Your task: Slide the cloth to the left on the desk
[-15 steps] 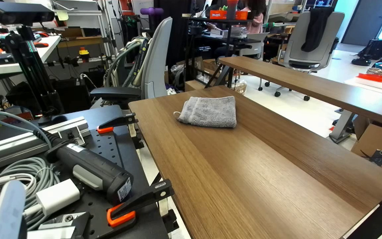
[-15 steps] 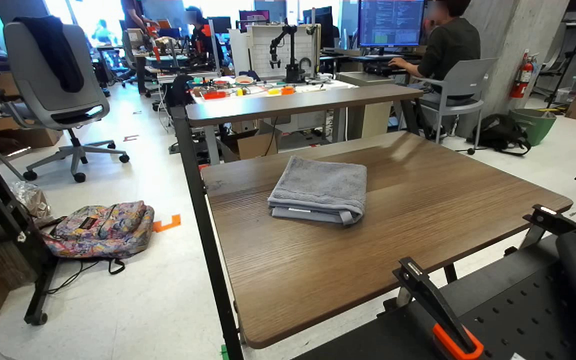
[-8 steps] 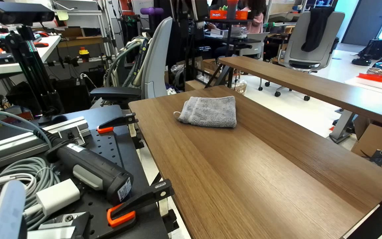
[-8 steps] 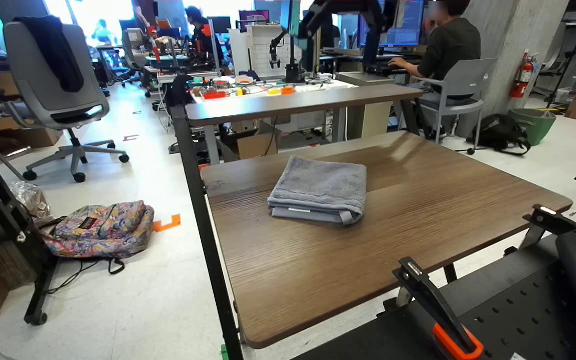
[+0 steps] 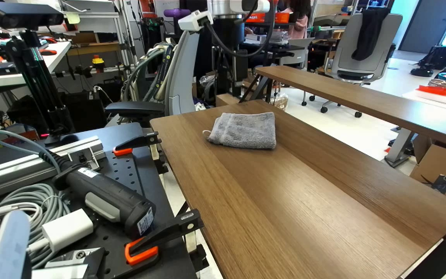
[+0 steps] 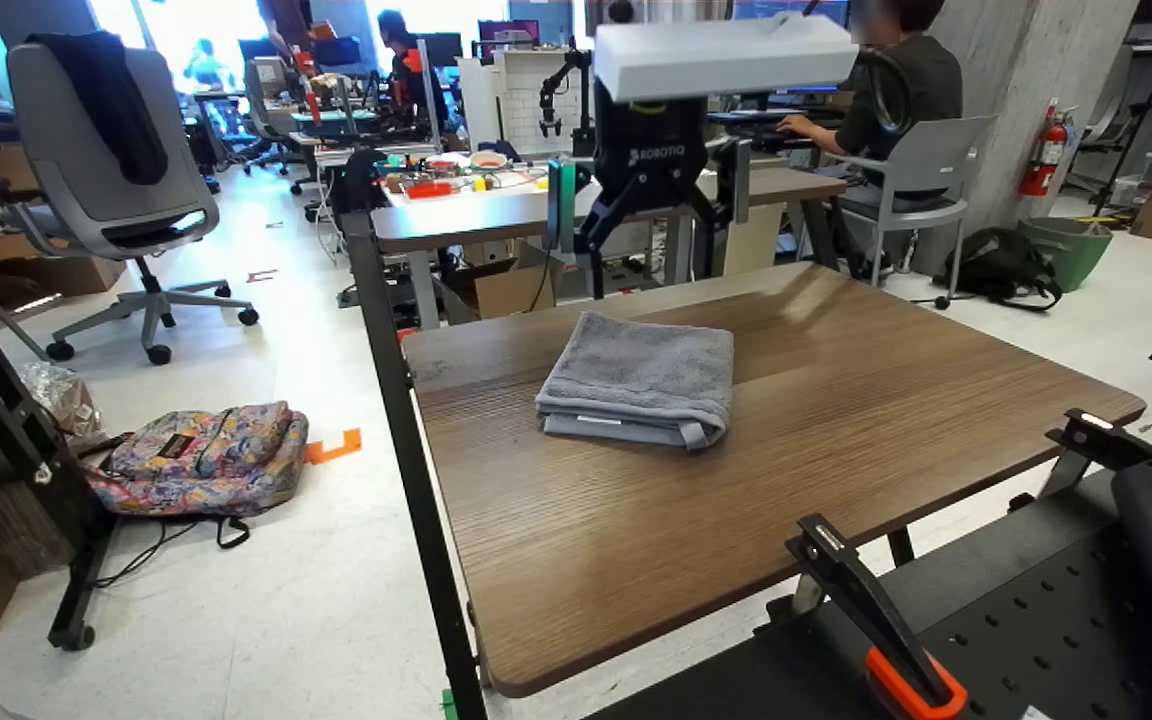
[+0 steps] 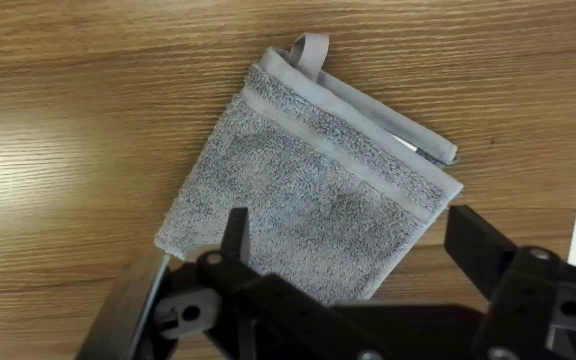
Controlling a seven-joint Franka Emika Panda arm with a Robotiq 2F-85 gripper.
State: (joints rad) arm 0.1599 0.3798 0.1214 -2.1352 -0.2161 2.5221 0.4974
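The grey folded cloth (image 5: 244,130) lies on the brown wood-grain desk (image 5: 304,193). In an exterior view the cloth (image 6: 641,375) shows a loop and layered folded edges towards the camera, on the desk (image 6: 656,560). My gripper (image 6: 650,278) is open and empty. It points down above the desk, apart from the cloth. In another exterior view the gripper (image 5: 230,87) is seen edge-on, high behind the cloth. In the wrist view the open fingers (image 7: 348,220) stand over the lower part of the cloth (image 7: 298,175); one fingertip overlaps the cloth, the other shows beside its right edge.
A dark perforated bench (image 5: 124,170) with black-and-orange clamps (image 5: 174,226), a handheld tool (image 5: 107,197) and cables adjoins the desk. A second wooden table (image 5: 362,97) stands behind. A black post (image 6: 391,400) rises at one desk edge. A grey chair (image 5: 184,73) stands nearby.
The arm and gripper have come into view from above and lowered towards the cloth in both exterior views. The gripper stays open. The cloth has not moved.
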